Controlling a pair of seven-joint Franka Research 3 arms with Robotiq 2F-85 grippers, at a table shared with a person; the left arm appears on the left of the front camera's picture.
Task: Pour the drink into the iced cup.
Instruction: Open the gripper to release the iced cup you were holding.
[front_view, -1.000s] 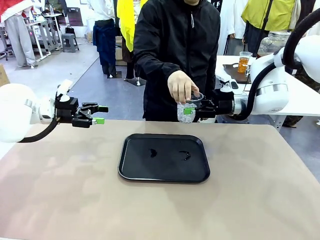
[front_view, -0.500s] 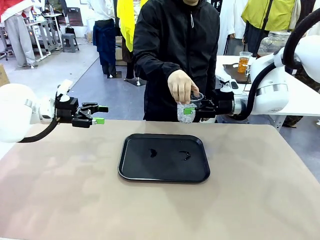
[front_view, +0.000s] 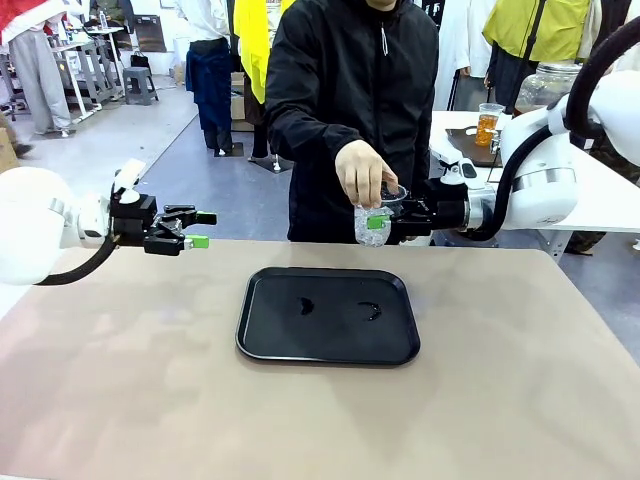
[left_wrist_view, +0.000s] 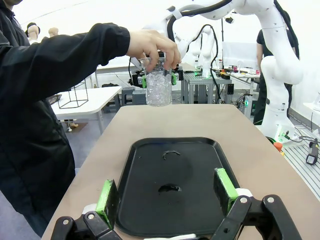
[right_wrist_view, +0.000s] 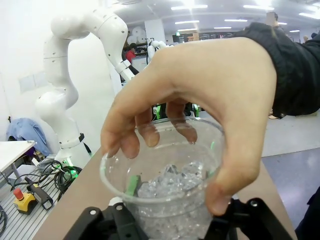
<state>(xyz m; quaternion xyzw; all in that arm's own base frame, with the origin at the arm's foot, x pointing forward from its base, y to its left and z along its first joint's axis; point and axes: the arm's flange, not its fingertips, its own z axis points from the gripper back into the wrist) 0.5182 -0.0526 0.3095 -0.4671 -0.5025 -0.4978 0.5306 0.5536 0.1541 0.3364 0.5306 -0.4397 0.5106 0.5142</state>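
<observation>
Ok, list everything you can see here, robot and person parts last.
table: one, tan, under everything
tray: one, black, table centre
dark wet marks: two, on the tray
iced cup: one, clear, held in the air past the tray's far edge
glass jar: one, clear, on the white table far right
drink cup: one, amber, beside that jar
person's hand: one, gripping the iced cup's rim from above
left gripper: black with green pads, open, above the table's left side
right gripper: black with green pads, pads against the iced cup's sides
</observation>
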